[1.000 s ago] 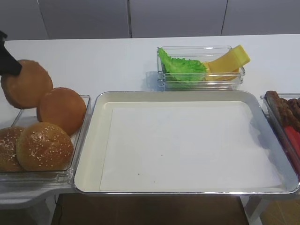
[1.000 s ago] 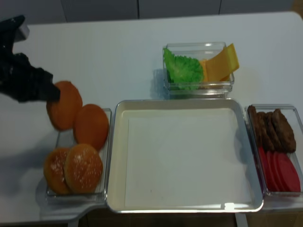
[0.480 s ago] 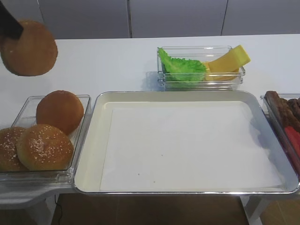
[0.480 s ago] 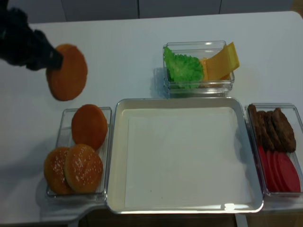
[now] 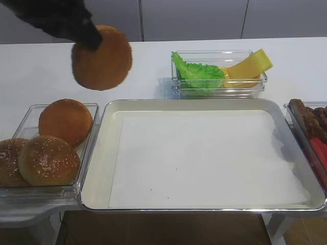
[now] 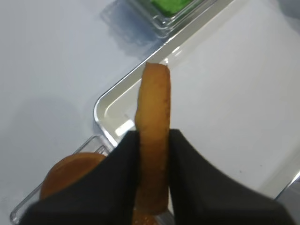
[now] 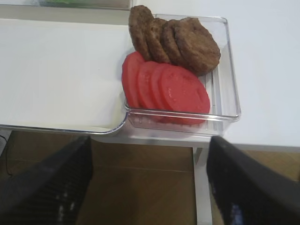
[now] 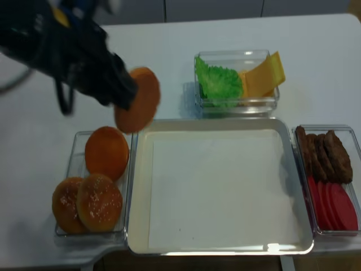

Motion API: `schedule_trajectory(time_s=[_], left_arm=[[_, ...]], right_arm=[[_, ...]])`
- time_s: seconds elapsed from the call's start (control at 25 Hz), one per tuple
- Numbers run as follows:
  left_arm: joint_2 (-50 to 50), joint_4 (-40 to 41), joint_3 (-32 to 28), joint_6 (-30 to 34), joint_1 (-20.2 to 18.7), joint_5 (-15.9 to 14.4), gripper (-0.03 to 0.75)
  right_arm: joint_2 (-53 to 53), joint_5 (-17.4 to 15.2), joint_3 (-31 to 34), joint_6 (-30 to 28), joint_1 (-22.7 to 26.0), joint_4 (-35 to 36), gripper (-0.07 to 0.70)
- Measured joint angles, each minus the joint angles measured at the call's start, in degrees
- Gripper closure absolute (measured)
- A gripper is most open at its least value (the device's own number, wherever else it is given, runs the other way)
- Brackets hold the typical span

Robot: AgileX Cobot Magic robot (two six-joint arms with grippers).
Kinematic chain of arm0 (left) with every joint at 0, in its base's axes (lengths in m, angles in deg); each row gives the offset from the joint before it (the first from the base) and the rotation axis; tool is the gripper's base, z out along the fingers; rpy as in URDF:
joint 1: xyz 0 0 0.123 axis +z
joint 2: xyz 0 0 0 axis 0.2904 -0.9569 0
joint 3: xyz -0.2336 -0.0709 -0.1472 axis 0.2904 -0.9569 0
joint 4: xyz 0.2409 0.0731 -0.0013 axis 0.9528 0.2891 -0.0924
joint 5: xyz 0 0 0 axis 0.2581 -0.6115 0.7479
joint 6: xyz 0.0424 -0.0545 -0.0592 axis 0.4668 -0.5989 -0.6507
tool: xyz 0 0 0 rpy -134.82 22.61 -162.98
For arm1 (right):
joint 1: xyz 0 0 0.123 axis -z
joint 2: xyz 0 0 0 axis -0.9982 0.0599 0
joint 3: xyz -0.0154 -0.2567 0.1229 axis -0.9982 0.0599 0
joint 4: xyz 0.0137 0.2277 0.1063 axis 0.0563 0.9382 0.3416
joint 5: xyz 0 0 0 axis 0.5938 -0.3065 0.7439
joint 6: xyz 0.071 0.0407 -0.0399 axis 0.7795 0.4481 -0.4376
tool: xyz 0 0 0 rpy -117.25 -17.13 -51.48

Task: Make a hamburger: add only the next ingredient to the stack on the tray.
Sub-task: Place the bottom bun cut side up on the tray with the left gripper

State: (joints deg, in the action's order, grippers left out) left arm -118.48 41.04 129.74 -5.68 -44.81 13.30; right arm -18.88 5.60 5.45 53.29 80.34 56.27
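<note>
My left gripper (image 5: 92,38) (image 8: 121,96) is shut on a smooth golden-brown flat bun half (image 5: 102,57) (image 8: 138,100) and holds it in the air over the far left corner of the silver tray (image 5: 194,103) (image 8: 220,121). In the left wrist view the bun half (image 6: 153,108) stands on edge, pinched between the black fingers (image 6: 122,178) of that gripper (image 6: 153,140). The tray's white paper liner (image 5: 204,158) is bare, and no stack shows on it. My right gripper (image 7: 150,187) stands open with nothing in it, off the table's front edge.
A clear tub (image 5: 87,153) left of the tray holds one smooth bun (image 5: 65,121) and two sesame buns (image 5: 48,160). Behind the tray sits a tub with lettuce (image 5: 196,74) and cheese (image 5: 250,65). A tub at the right holds patties (image 7: 187,40) and tomato slices (image 7: 173,89).
The left gripper has lifted the bun half up from the bun tub and carried it right, to the tray's far left corner. The right gripper has not visibly moved.
</note>
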Motion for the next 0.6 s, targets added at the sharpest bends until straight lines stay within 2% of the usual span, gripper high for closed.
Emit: schedule_trajectory(time_s=[0.16, 0.28, 0.6], left_arm=[[-3.42, 7.65, 0.00, -9.24, -10.58, 4.71, 0.577], [-6.62, 15.54, 0.00, -16.73, -16.89, 8.11, 0.577], [-13.91, 40.79, 0.00, -36.74, -29.32, 9.14, 0.577]], right_arm=[[0.00, 0.00, 0.00, 0.00, 0.00, 0.00, 0.059], [0.00, 0.00, 0.00, 0.00, 0.00, 0.00, 0.059], [0.00, 0.00, 0.00, 0.00, 0.00, 0.00, 0.059]])
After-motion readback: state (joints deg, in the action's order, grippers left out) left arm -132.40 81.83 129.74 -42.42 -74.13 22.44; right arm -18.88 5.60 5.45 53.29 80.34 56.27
